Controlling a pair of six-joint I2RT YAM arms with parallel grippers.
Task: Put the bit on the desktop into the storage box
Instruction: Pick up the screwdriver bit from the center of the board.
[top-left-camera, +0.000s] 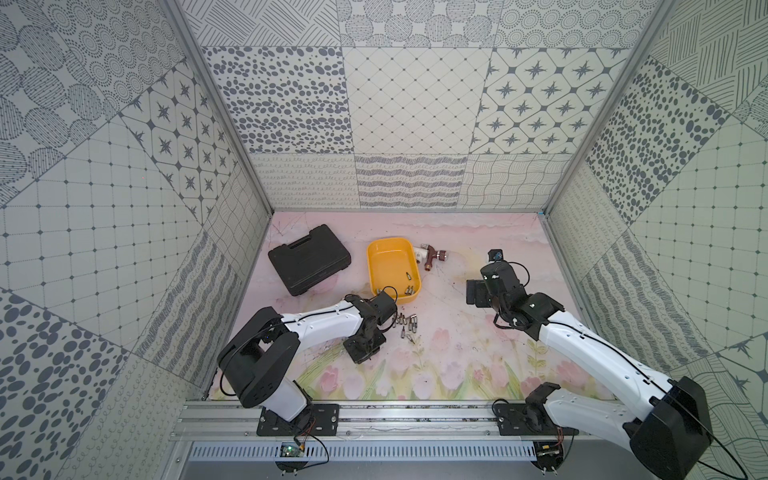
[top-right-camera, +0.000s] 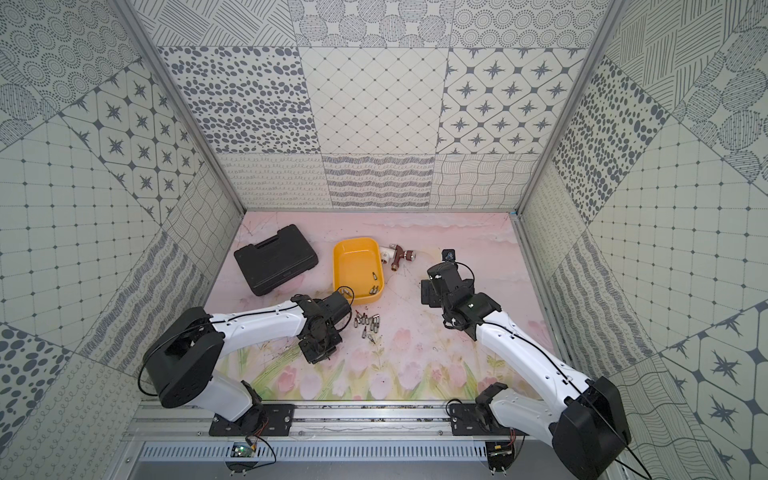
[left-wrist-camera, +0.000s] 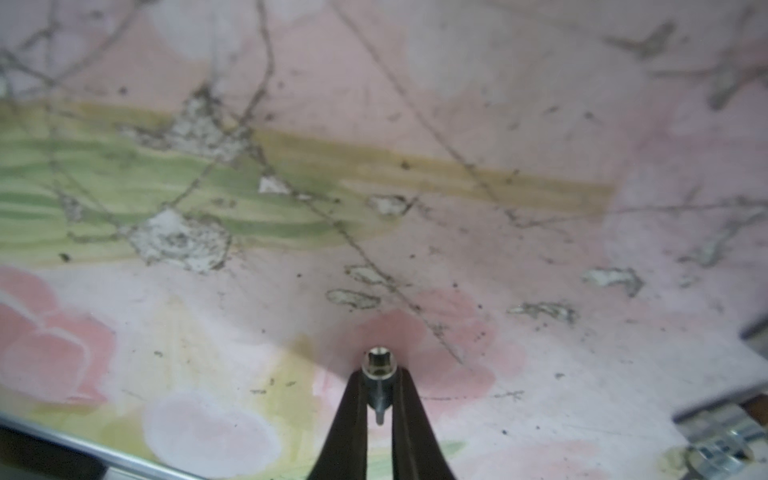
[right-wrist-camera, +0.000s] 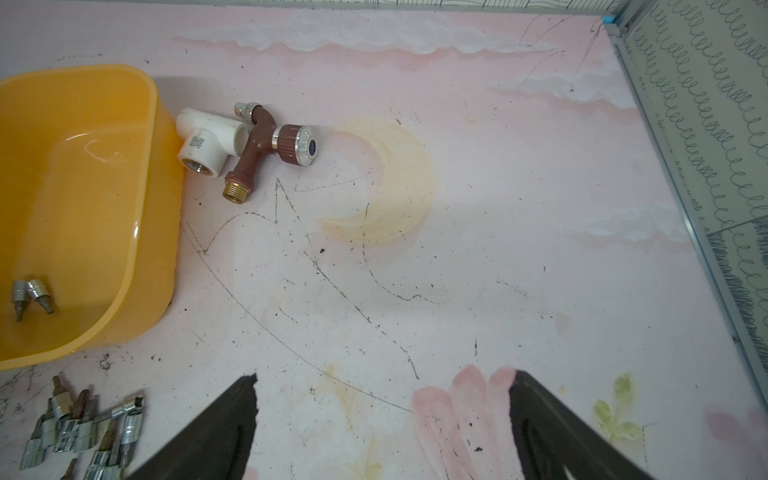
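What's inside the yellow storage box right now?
A few silver bits lie at the near end of the storage box; the far half is bare. The left arm's wrist covers the near corner.

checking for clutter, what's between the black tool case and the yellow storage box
Nothing. Only a bare strip of desktop separates the black tool case from the storage box, as both top views show.
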